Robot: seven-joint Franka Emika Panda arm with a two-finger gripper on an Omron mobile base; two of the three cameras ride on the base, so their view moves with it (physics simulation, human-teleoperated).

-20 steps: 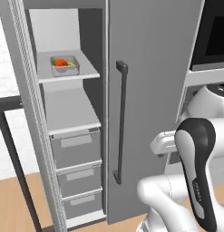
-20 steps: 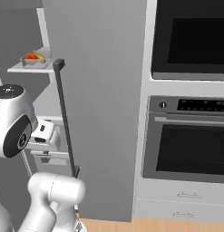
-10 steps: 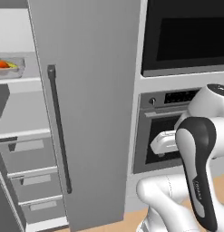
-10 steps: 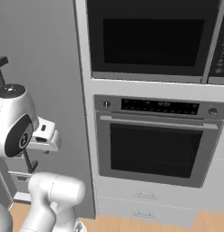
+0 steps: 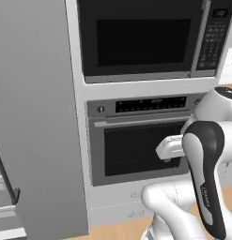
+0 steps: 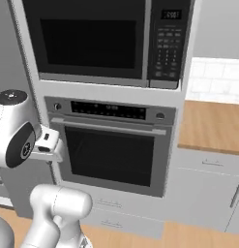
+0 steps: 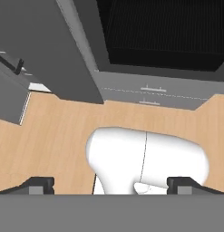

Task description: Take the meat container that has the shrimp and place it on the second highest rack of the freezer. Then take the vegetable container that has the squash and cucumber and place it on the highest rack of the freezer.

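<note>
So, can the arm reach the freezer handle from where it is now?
Probably not. The freezer handle sits at the far left edge, while the arm is folded in front of the oven, tool pointing at the floor.

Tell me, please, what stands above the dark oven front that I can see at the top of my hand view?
Observer: A built-in microwave sits directly above the oven, in the same white column.
Operator: Thank you. What lies on the other side of the oven from the grey door?
Observer: A wooden counter, with a white tiled wall behind it.
Operator: And how tall is that grey door?
Observer: The freezer door rises beside the oven and goes on up past the microwave's top.
</note>
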